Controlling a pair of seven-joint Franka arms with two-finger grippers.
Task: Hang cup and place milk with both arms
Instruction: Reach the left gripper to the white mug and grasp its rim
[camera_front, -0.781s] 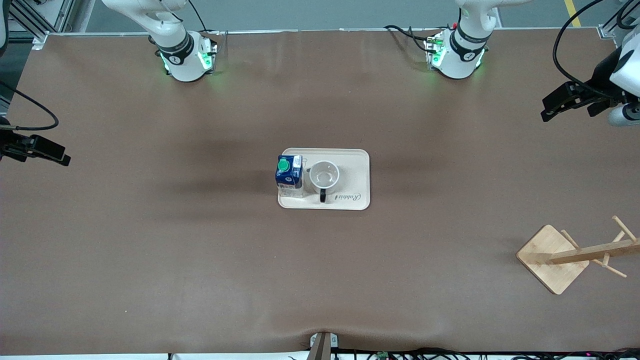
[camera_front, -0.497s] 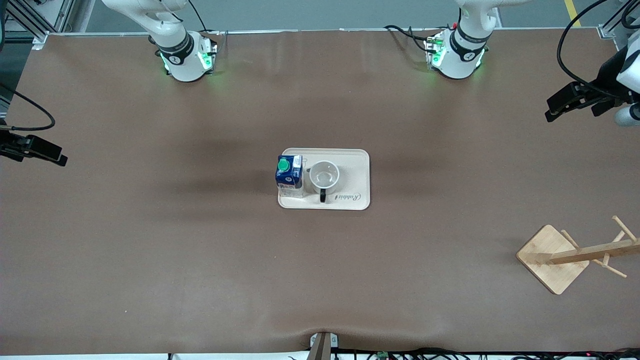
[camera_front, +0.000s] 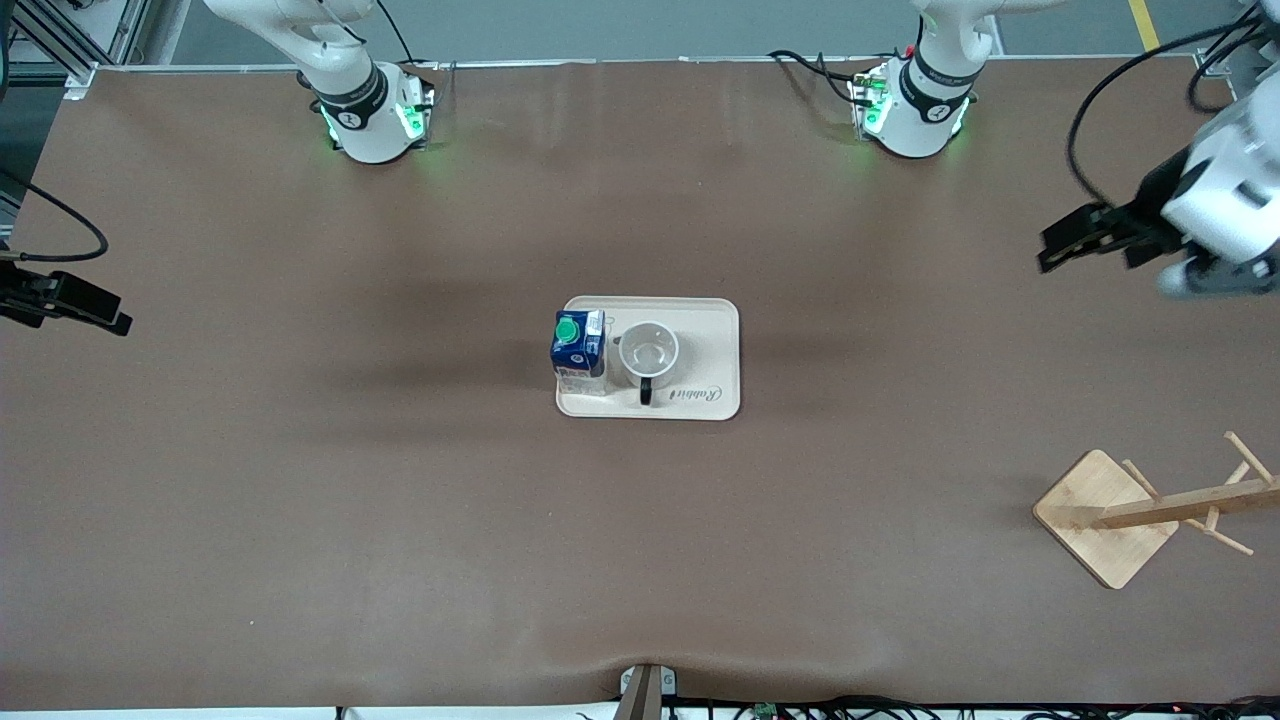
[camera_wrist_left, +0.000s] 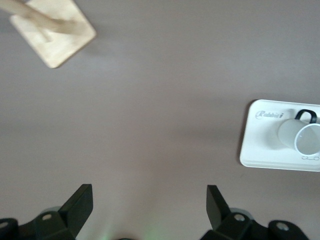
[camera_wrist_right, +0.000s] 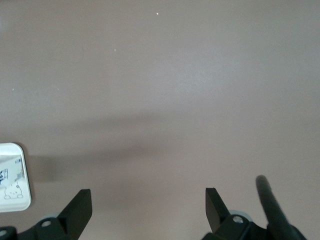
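Observation:
The white cup (camera_front: 648, 351) with a black handle stands upright on a beige tray (camera_front: 712, 345) at the table's middle. The dark blue milk carton (camera_front: 578, 349) with a green cap stands beside it, toward the right arm's end of the tray. My left gripper (camera_front: 1050, 250) is open and empty, up over bare table near the left arm's end. My right gripper (camera_front: 118, 320) is open and empty over the table's edge at the right arm's end. The left wrist view shows its open fingers (camera_wrist_left: 80, 202), the cup (camera_wrist_left: 302, 137) and the tray (camera_wrist_left: 260, 145).
A wooden cup rack (camera_front: 1105, 515) with pegs stands on a square base near the left arm's end, nearer to the front camera than the tray; it also shows in the left wrist view (camera_wrist_left: 52, 32). The tray's end (camera_wrist_right: 27, 175) shows in the right wrist view.
My left gripper has moved in over the table toward the tray. My right gripper has shifted only slightly. The cup, milk and rack have not moved.

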